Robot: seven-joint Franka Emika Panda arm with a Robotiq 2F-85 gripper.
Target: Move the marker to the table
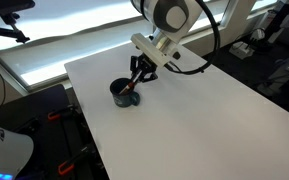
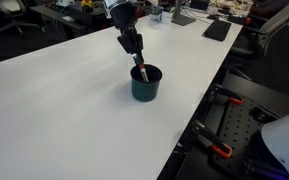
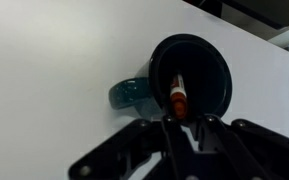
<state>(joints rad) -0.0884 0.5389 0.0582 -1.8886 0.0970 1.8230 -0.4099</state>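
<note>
1. Currently, the marker (image 3: 177,95) is seen tilted inside the dark mug (image 3: 212,75), not on the table (image 3: 54,60).
2. The claw (image 3: 187,121) is closed on the marker's upper end, directly above the mug.
3. The mug is placed near one long table edge.

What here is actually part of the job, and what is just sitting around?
Part of the job: the marker, standing in the mug; the table, where it should end up; the jaws, at the marker's top end.

Just lying about: dark gear with orange parts beside the table; cluttered desks behind.
</note>
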